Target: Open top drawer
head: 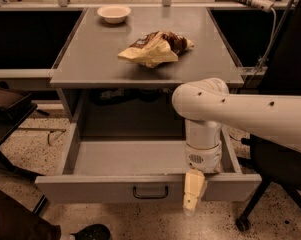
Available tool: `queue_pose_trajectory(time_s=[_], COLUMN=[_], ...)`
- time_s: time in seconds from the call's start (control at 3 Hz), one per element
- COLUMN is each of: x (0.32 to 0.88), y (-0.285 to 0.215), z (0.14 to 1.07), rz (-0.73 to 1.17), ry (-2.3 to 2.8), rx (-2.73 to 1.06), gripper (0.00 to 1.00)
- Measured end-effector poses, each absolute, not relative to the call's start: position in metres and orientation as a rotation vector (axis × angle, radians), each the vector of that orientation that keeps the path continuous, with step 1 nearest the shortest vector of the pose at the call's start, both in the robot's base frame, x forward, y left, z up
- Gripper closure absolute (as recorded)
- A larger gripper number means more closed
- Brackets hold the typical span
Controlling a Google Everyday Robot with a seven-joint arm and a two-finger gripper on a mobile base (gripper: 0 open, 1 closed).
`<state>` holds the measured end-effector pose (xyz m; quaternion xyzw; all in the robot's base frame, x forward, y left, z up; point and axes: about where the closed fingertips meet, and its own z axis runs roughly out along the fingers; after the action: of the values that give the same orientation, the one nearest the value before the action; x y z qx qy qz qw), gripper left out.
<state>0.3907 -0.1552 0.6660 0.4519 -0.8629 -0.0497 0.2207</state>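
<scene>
The top drawer [90, 188] is pulled far out from under the grey table. Its flat grey front panel faces me, with a small black bar handle [150, 192] at its middle. The shallow grey tray inside [125, 156] holds some dark things at the back. My gripper [193, 196] hangs from the white arm [250, 114] in front of the right part of the front panel, to the right of the handle and apart from it. It holds nothing.
A crumpled chip bag [155, 48] lies on the grey tabletop [90, 59]. A white bowl [114, 13] stands at the back left. A black office chair [275, 174] stands right of the drawer. A dark seat [7, 104] is at left.
</scene>
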Motion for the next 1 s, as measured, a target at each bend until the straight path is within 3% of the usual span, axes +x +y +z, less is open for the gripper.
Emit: queue_pose_trajectory(time_s=[1.0], x=[0.324], y=[-0.143], z=[0.666], rz=[-0.285], ry=[-2.402], rx=[1.073], gripper=[0.0])
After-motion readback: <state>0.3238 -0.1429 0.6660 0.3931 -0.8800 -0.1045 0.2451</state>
